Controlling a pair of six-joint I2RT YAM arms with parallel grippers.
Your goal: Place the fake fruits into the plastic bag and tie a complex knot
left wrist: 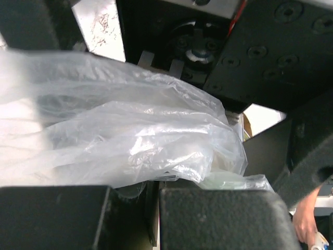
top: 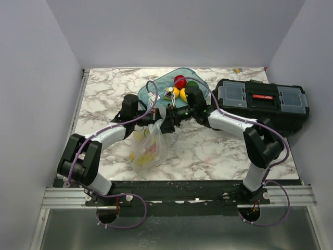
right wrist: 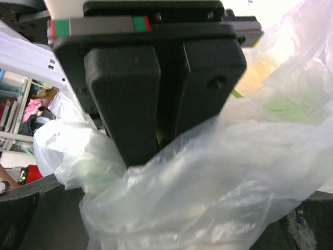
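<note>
The plastic bag (top: 148, 147) hangs at table centre with yellow and red fake fruits showing through it. Its gathered top is pinched in my left gripper (top: 158, 119), whose fingers (left wrist: 223, 219) are shut on the clear film (left wrist: 135, 140). My right gripper (top: 169, 124) meets it from the right. In the right wrist view its fingers (right wrist: 18, 219) stand wide apart, open, with bag film (right wrist: 197, 192) bulging between them. More fake fruits, red (top: 180, 80), yellow (top: 180, 94) and green (top: 193, 84), lie in a teal tub (top: 156, 86). The knot is hidden where the grippers meet.
A black toolbox (top: 263, 99) with clear lid compartments stands at the right rear. The teal tub sits just behind both grippers. A small yellow object (top: 237, 70) lies by the back wall. White walls close in the marble table (top: 104, 94) on three sides.
</note>
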